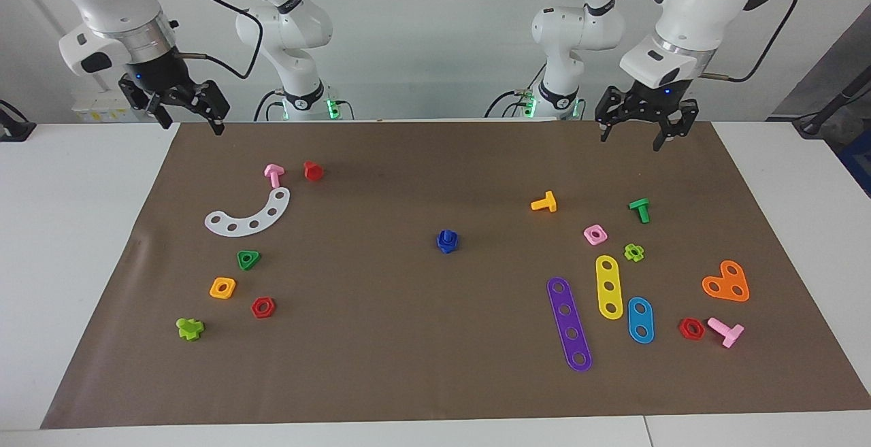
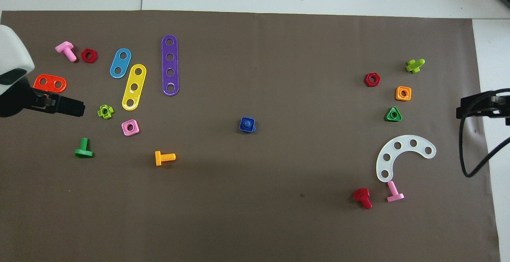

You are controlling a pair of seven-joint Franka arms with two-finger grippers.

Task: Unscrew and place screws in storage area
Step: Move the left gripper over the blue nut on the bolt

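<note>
The royal-blue bolt with its blue square nut on it [image 1: 447, 241] stands in the middle of the brown paper mat [image 1: 435, 365]; from overhead [image 2: 247, 125] the square nut faces up around the shaft end. My left gripper [image 1: 631, 139] hangs open and empty above the mat, at the left arm's end; it also shows in the overhead view [image 2: 67, 106]. My right gripper [image 1: 192, 127] hangs open and empty above the mat at the right arm's end, and shows in the overhead view [image 2: 474, 108]. Both are well apart from the blue bolt.
Toward the left arm's end lie an orange bolt [image 1: 544, 202], a green bolt [image 1: 639, 209], a pink nut [image 1: 595, 234] and purple [image 1: 569, 323], yellow [image 1: 609, 286] and blue [image 1: 640, 320] strips. Toward the right arm's end lie a white curved strip [image 1: 250, 216], a pink bolt [image 1: 273, 175] and a red bolt [image 1: 312, 171].
</note>
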